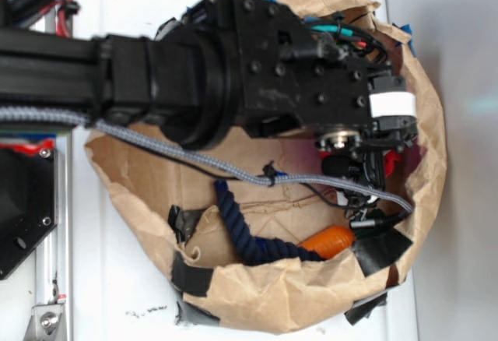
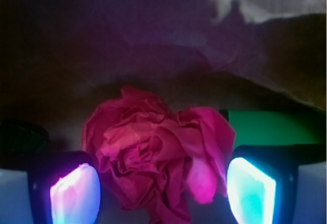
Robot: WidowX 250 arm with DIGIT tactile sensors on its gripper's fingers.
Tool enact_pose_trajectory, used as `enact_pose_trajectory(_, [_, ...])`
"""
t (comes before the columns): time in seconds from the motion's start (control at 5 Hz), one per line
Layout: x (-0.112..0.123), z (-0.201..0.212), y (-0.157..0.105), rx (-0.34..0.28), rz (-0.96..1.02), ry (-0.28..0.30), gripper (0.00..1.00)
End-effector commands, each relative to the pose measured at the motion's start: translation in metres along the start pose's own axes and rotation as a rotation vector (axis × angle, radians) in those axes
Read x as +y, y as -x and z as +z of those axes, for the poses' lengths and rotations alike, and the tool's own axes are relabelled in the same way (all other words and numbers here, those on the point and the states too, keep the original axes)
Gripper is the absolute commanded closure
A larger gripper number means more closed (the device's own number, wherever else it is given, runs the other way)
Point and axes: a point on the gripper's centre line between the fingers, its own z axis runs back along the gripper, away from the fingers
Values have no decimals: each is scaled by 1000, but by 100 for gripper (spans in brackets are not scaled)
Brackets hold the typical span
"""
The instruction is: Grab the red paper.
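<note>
1. Brown paper bag (image 1: 257,298) on white table (image 1: 124,294): holds navy rope (image 1: 241,232), orange carrot toy (image 1: 328,241).
2. Red paper (image 2: 158,157) inside bag, between claw (image 2: 162,191) fingers (image 2: 75,193); green block (image 2: 271,127) just behind.
3. Claw spread apart, clamped on nothing.

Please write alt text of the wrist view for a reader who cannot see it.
A crumpled red paper sits between the two glowing fingers of the open pincer, not yet squeezed. A green block lies behind it on the right, with brown paper bag wall beyond.
</note>
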Motion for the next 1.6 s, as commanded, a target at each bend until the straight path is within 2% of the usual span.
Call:
enact_pose_trajectory(0.0, [-5,22,-26,-96,-9,-2,0])
enact_pose_trajectory(0.2, [-6,16,-26,-86,-12,3,0])
enact_pose_trajectory(0.4, [-14,1,-19,-49,-30,9,0])
enact_pose_trajectory(0.6, [-21,-13,-4,-5,-70,5,0])
enact_pose_trajectory(0.8, [-24,-20,11,12,-114,-17,0])
enact_pose_trajectory(1.0, [-22,-13,12,-14,-84,-1,100])
enact_pose_trajectory(1.4, [-18,-9,10,-23,-66,10,100])
